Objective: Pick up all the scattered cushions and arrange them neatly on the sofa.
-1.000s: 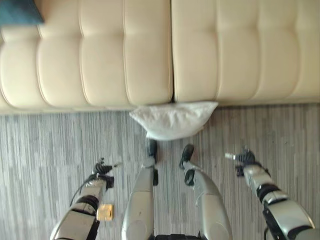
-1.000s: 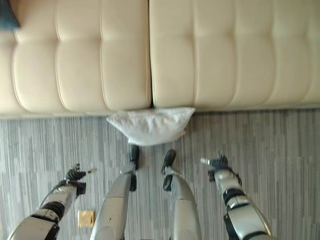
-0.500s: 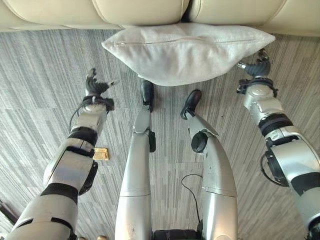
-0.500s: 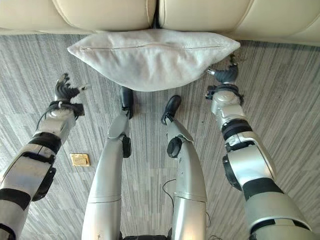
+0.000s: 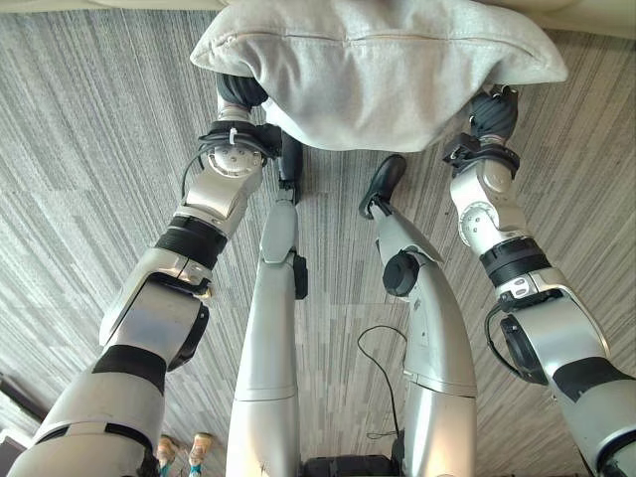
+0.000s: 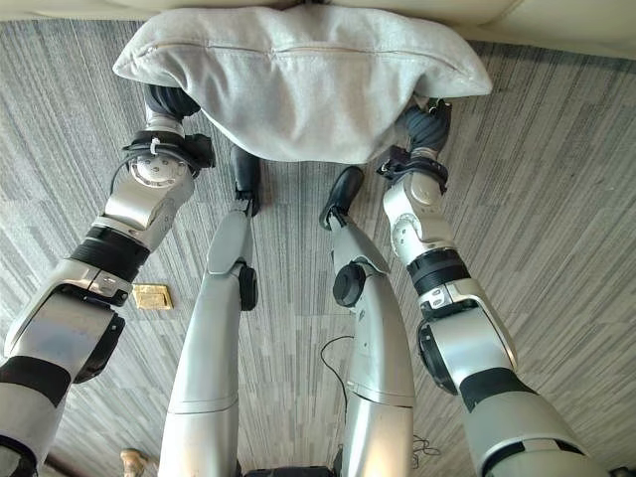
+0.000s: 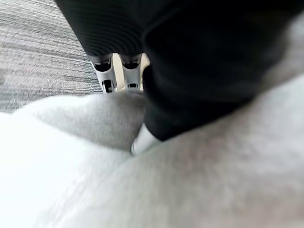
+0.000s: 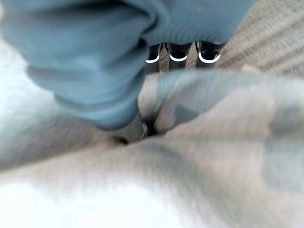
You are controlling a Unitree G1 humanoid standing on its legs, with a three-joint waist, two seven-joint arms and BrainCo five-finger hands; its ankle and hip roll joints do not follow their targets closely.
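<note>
you see grey cushion (image 5: 383, 70) at 12 o'clock, lying on striped grey carpet (image 5: 89, 179) against cream sofa (image 6: 556, 20) edge; left hand (image 5: 241, 94) tucked under cushion's 9 o'clock end, right hand (image 5: 494, 111) under its 3 o'clock end; fingers of both hidden beneath fabric, so you cannot tell whether either grips; small yellow tag (image 6: 152, 295) on carpet at 8 o'clock.

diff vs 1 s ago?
Both hands closed in on the grey cushion from either side: the left hand and right hand now reach under its ends, fingers hidden by it. The cushion stays on the floor by the sofa.
</note>
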